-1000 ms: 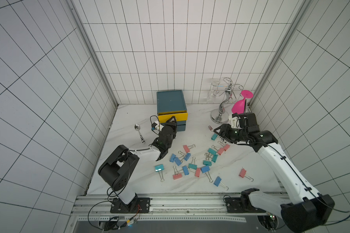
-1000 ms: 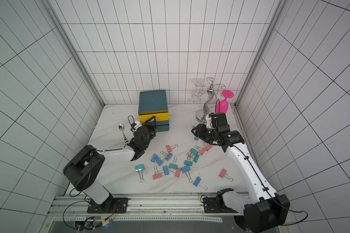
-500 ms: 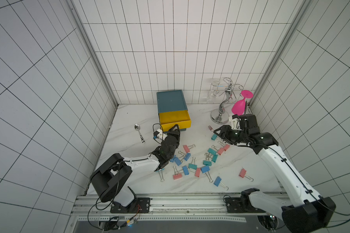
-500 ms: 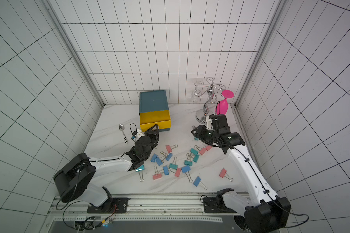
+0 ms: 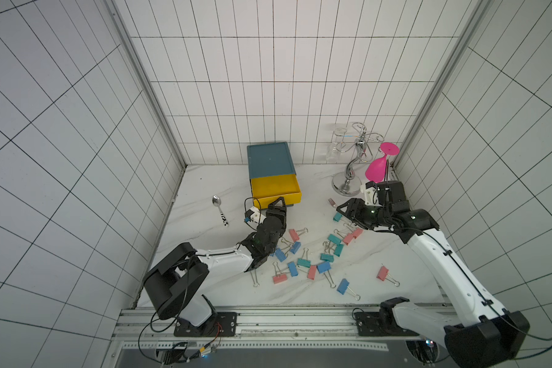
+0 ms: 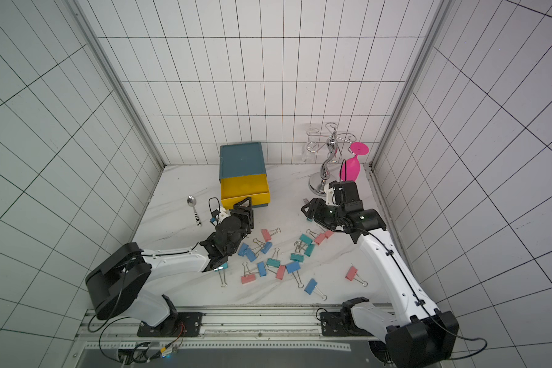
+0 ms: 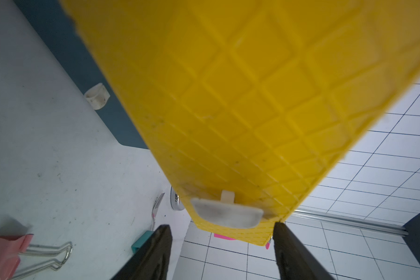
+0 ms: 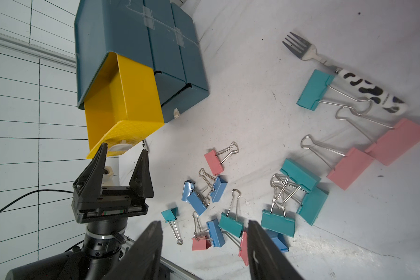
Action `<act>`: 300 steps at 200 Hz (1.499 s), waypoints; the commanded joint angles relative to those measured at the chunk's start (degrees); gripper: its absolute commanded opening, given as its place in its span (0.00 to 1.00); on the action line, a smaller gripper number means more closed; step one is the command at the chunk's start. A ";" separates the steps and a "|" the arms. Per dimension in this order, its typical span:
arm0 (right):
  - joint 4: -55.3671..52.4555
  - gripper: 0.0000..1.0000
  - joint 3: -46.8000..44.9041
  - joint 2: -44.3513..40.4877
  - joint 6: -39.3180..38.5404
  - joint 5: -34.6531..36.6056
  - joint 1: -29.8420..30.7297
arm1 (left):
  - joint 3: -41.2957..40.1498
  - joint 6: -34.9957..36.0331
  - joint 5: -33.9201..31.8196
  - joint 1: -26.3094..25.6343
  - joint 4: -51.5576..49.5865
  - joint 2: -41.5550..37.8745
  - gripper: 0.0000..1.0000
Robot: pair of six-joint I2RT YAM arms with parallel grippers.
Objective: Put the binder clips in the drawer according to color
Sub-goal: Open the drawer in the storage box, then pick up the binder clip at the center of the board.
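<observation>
The yellow drawer (image 5: 274,188) stands pulled out of the dark teal cabinet (image 5: 270,157). My left gripper (image 5: 278,204) is open just in front of it. In the left wrist view its jaws (image 7: 221,225) stand on either side of the drawer's white handle (image 7: 226,214) without gripping it. Teal, blue and pink binder clips (image 5: 300,255) lie scattered on the white tabletop in both top views (image 6: 274,255). My right gripper (image 5: 340,208) hovers open above the clips at the right, near a teal clip (image 5: 337,216). In its wrist view the jaws (image 8: 204,222) hold nothing.
A spoon (image 5: 219,207) lies left of the drawer. A fork (image 8: 298,48) with a cow-print handle lies by the right clips. A chrome glass rack (image 5: 352,165) with a pink glass (image 5: 376,169) stands at the back right. One pink clip (image 5: 382,273) lies apart, front right.
The left arm drew the yellow drawer out of the cabinet, then its jaws opened off the handle. The right gripper opened a little wider and stayed where it was.
</observation>
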 commanded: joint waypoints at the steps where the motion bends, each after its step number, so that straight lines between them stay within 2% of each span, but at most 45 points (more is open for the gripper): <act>1: -2.31 0.64 1.96 0.65 -1.48 1.08 -1.12 | -0.19 -0.67 -0.29 -0.37 -4.28 -2.48 0.82; 26: -4.30 0.65 2.88 0.93 -2.40 2.55 -1.23 | -0.36 -1.23 0.26 -1.18 -8.23 -4.64 0.84; 46: -6.19 0.67 3.89 0.83 -3.17 6.43 -1.28 | -0.13 -1.21 0.02 -2.94 -16.10 -9.11 0.85; 64: -7.20 0.72 4.14 1.11 -3.74 9.52 -1.31 | 1.55 -0.82 0.40 -4.40 -29.08 -15.24 0.85; 91: -9.78 0.73 5.25 4.55 -5.33 9.29 -1.49 | 9.25 2.98 4.52 -4.68 -54.93 -23.16 0.84; 111: -10.15 0.72 3.74 6.91 -6.13 9.09 -1.63 | 15.40 8.77 5.62 -4.68 -69.50 -26.18 0.83; 129: -9.94 0.70 2.03 9.00 -6.70 9.92 -1.65 | 20.13 15.34 5.35 -3.92 -78.71 -27.05 0.83; 145: -9.21 0.68 1.26 11.48 -6.55 11.61 -1.62 | 23.19 23.15 12.56 1.46 -83.62 -26.85 0.82; 171: -8.43 0.66 2.50 16.92 -5.73 14.14 -1.45 | 25.85 33.74 27.81 14.77 -88.13 -26.42 0.79; 202: -7.95 0.65 7.00 24.24 -5.49 19.13 -1.09 | 27.34 43.65 34.34 26.84 -90.54 -27.75 0.79; 227: -8.41 0.64 12.62 32.18 -7.02 22.65 -1.05 | 26.16 48.24 42.04 35.79 -89.76 -27.18 0.79; 251: -8.38 0.63 18.92 39.33 -8.01 23.32 -1.00 | 24.92 49.49 47.97 40.45 -87.67 -27.15 0.79; 300: -9.93 0.62 28.77 49.21 -7.54 24.53 -0.65 | 24.43 51.30 51.37 44.23 -86.14 -27.29 0.79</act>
